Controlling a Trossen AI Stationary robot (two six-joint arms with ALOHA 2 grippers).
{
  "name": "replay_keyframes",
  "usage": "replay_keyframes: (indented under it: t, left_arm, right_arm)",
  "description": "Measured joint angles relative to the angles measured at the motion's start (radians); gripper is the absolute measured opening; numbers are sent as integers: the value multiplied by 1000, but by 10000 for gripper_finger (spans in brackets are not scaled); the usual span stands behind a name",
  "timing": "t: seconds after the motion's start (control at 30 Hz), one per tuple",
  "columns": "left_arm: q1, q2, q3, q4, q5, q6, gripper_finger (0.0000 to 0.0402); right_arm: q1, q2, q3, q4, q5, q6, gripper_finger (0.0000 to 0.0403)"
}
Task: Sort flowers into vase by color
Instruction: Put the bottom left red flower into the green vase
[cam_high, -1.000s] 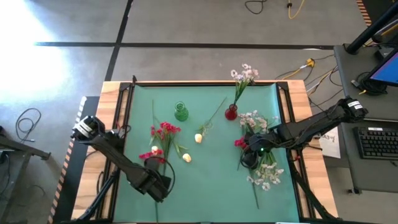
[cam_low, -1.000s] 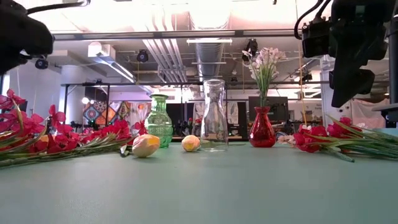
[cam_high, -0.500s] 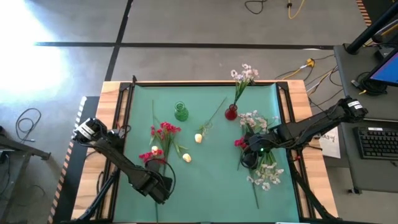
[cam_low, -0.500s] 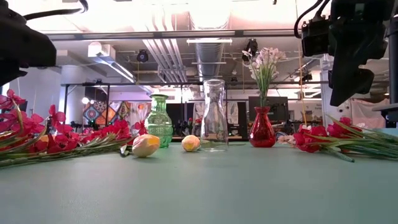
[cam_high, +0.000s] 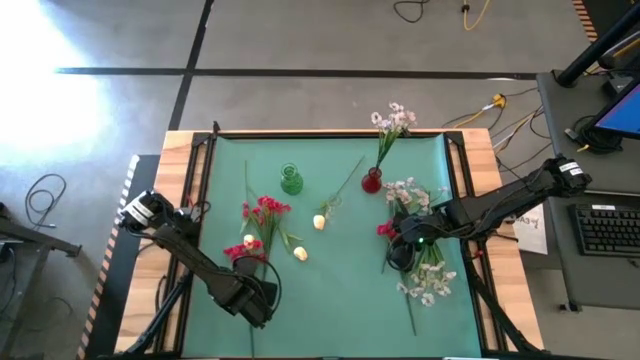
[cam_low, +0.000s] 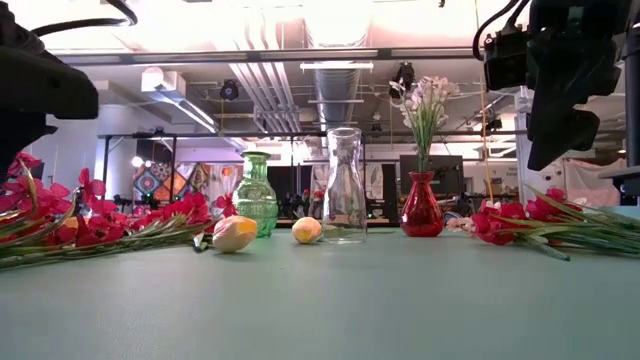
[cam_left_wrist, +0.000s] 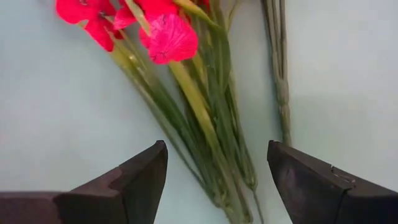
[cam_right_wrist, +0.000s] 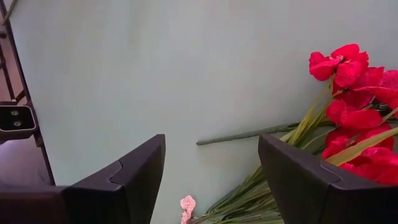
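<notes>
- My left gripper (cam_left_wrist: 217, 180): jaws spread wide, holding nothing, over the red flowers' (cam_left_wrist: 168, 37) stems on the mat's left side.
- My right gripper (cam_right_wrist: 211, 180): jaws apart, empty, beside another red bunch (cam_right_wrist: 354, 112).

Green mat (cam_high: 340, 300) covers surface; wooden edge (cam_high: 175, 170) shows at left and right. Grey floor beyond far side, dark tape line (cam_high: 300, 72) running across it. Yellow cable (cam_high: 480, 12) on floor at far right; black cable loop (cam_high: 45, 195) on floor at left. Keyboard (cam_high: 605, 228) on side desk at right. In low view, ceiling ducts (cam_low: 265, 85) and room lights behind surface.
</notes>
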Motion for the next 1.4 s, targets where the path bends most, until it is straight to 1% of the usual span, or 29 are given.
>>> replay_keyframes:
  t: [0.2,0.4,0.5,0.63,0.77,0.93,1.1,1.17,1.4]
  left_arm:
    - [0,0,-68,108,-6,-11,262]
    - [0,-1,-78,111,-7,-16,261]
    - [0,-2,-80,111,-7,-16,249]
    - [0,-1,-81,107,-6,-7,208]
    - [0,-1,-82,95,-2,5,148]
    - [0,-1,-82,64,33,30,73]
    - [-2,-13,-83,54,57,59,17]
    - [-5,-23,-78,43,74,87,5]
    - [-13,-91,-3,-98,83,145,1]
  right_arm:
    - [0,0,0,1,3,0,249]
    - [0,0,0,3,4,-1,249]
    - [0,0,0,5,5,-5,249]
    - [0,0,0,8,6,-6,249]
    - [0,0,0,11,6,-7,249]
    - [0,0,0,14,6,-7,249]
    - [0,0,0,28,6,-7,249]
    - [0,0,0,27,6,-7,249]
    - [0,0,0,27,6,-13,249]
